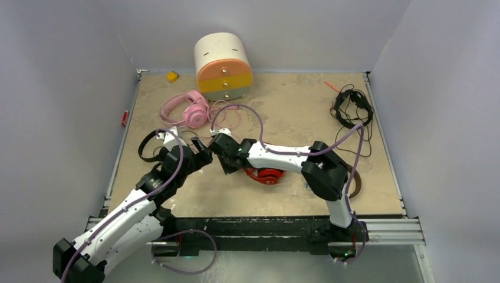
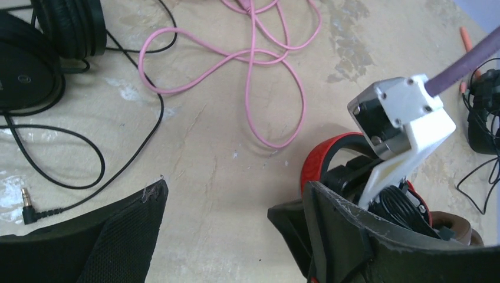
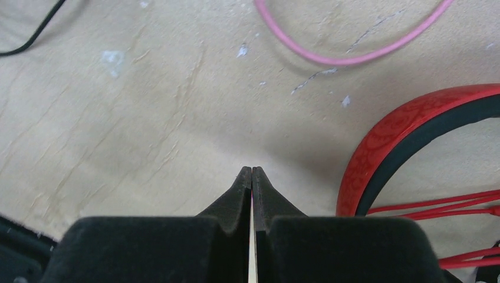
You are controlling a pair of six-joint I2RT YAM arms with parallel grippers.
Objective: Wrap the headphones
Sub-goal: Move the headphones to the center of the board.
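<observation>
From above, the red headphones (image 1: 266, 175) lie on the table (image 1: 283, 100) under the forearm of the right arm. The right gripper (image 1: 216, 142) and left gripper (image 1: 204, 155) meet just to their left. The pink headphones (image 1: 187, 109) sit further back on that same side, with the drawer box (image 1: 223, 66) behind them. One pair of black headphones (image 1: 148, 147) lies left of the red headphones, beyond the left gripper. A second black pair (image 1: 352, 106) lies well away to the back right, and the brown headphones (image 1: 356, 180) peek out just right of the right arm's elbow. In the left wrist view the left gripper stands wide open over bare tabletop with nothing between its fingers (image 2: 118, 236). The red headphones are at its right finger, partly hidden behind it, and the white wrist block (image 2: 401, 112) of the right arm hangs over them. The looping pink cable (image 2: 253, 65) lies beyond the red headphones. Further left are the black earcups, with a thin black cable (image 2: 88, 147) that ends in a gold jack plug (image 2: 26, 206). In the right wrist view the right gripper is closed tip to tip and no object shows between the pads. The red headband curves just to the right of the tips without touching them, and thin red cable (image 3: 448, 203) runs inside its arc.
</observation>
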